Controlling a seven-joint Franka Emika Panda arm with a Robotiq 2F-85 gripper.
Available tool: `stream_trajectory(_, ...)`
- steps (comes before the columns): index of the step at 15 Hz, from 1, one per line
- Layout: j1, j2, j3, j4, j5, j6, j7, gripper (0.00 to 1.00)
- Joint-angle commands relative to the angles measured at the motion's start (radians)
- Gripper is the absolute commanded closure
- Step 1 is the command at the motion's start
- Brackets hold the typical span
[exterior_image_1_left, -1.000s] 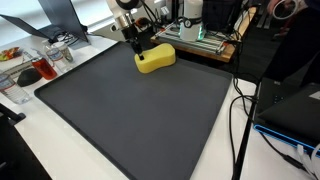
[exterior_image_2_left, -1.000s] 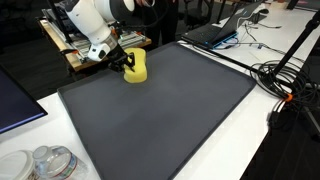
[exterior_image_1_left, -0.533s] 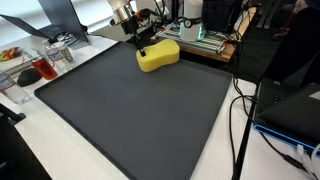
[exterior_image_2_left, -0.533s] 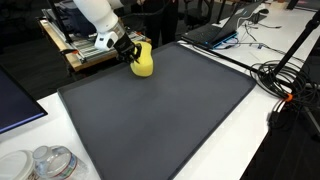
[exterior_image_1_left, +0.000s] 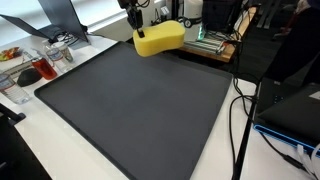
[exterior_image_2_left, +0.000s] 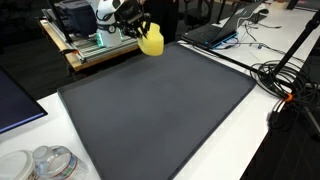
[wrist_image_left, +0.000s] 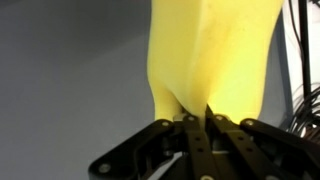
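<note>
Wrist view: fingers (wrist_image_left: 187, 135) tight on the yellow sponge (wrist_image_left: 215, 50), pinching its lower edge, its top beyond the frame.

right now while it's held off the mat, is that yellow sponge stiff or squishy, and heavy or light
Probably squishy: in the wrist view the yellow sponge pinches into a crease where the fingers clamp it. Likely light for its size: it hangs above the mat from one narrow grip. Its blocky shape seems unlikely to roll.
</note>
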Motion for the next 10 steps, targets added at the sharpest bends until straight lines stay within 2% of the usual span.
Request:
stream_trajectory(1,0.019,-0.095,-0.004,0.052,-0.025,-0.076,0.110,0.97)
stream_trajectory(5,0.034,-0.124,-0.004,0.165,-0.006,-0.107,0.222,0.97)
stream_trajectory(10,0.028,-0.095,-0.016,0.324,0.031,-0.099,0.387,0.97)
